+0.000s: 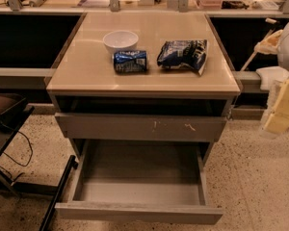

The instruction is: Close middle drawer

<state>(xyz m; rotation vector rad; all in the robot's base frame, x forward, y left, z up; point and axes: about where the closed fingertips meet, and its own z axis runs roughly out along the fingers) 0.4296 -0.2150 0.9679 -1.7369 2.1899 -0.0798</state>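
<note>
middle drawer [139, 212] grey; jaws at right

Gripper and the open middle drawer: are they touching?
Apart. The camera view shows the gripper at the right edge of the picture, with a strip of bare floor between it and the pulled-out middle drawer.

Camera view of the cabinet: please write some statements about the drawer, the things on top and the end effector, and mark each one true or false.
1. The middle drawer is pulled far out. True.
2. A tool lies inside it. False: its grey inside shows nothing.
3. The can stands upright. False: it lies on its side.
4. The bowl sits on the cabinet top. True.
5. The end effector touches the drawer. False: it is at the right edge, apart from the cabinet.
</note>
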